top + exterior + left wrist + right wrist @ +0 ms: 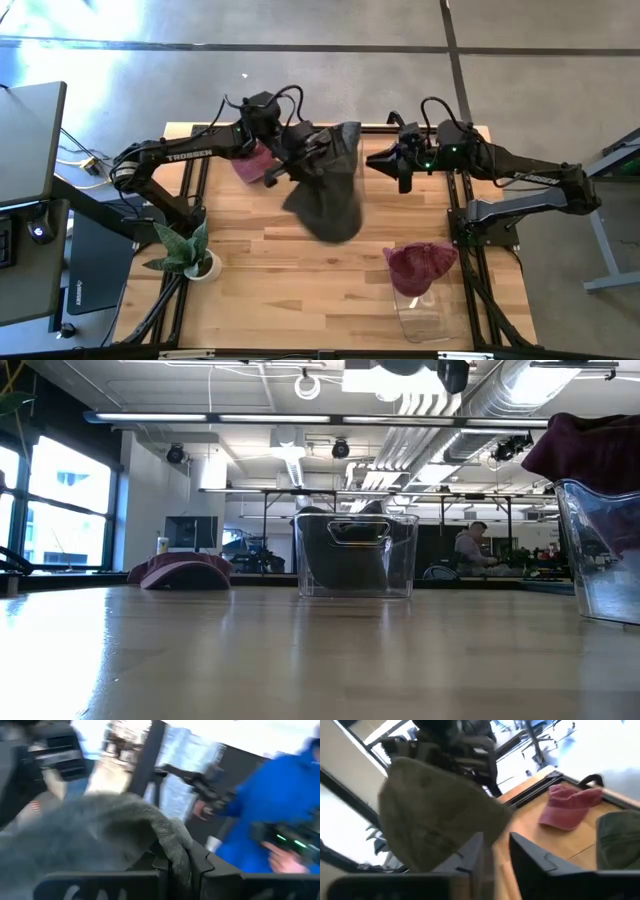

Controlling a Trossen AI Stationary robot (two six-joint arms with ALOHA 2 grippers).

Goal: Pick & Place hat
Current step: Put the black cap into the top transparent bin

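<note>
My left gripper (312, 150) hovers over the far middle of the table, shut on a dark grey-green hat (342, 148) that is lifted above the table. The same hat (435, 810) fills the right wrist view. My right gripper (372, 159) is open and level with the hat, just to its right; its fingers (479, 857) are close to the hat's edge, and whether they touch it cannot be told. Another dark hat (325, 212) lies in a clear bin (355, 555) below. My left gripper pinches a folded edge of the hat (175, 845) between its two fingers (200, 865). It comes at the hat from the table's left. The hat is lifted clear and droops from the fingers toward the right gripper.
A maroon cap (252, 162) lies flat on the table under the left arm, also visible as a cap (567, 807) past the right gripper. A second clear bin (600, 550) near the right edge holds a maroon hat (420, 262). A potted plant (185, 250) stands near the left edge.
</note>
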